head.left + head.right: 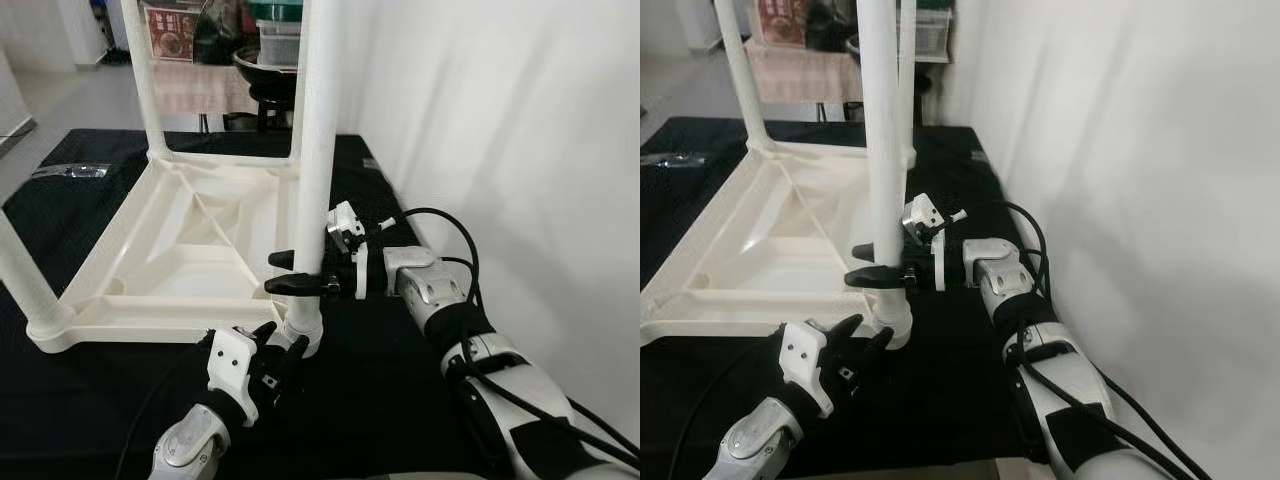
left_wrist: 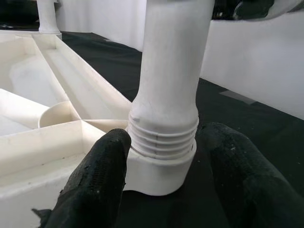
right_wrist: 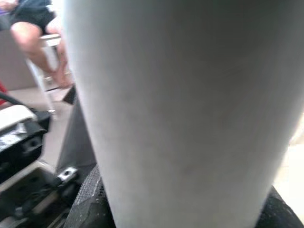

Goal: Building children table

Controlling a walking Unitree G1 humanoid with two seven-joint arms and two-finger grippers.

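Observation:
A white plastic children's table (image 1: 180,240) lies upside down on a black cloth. Its near right leg (image 1: 315,150) stands upright in a threaded corner socket (image 2: 161,142). My right gripper (image 1: 273,272) comes in from the right and is shut on this leg a little above the socket; the leg (image 3: 180,109) sits between its fingers (image 3: 90,204). My left gripper (image 1: 282,340) is low at the front, open, with one black finger (image 2: 99,175) on each side of the socket.
Three other legs (image 1: 140,70) (image 1: 20,270) stand upright at the far left, far right and near left corners. A white wall (image 1: 500,120) runs close along the right. A small packet (image 1: 70,172) lies on the cloth at far left. A seated person (image 3: 33,28) is behind.

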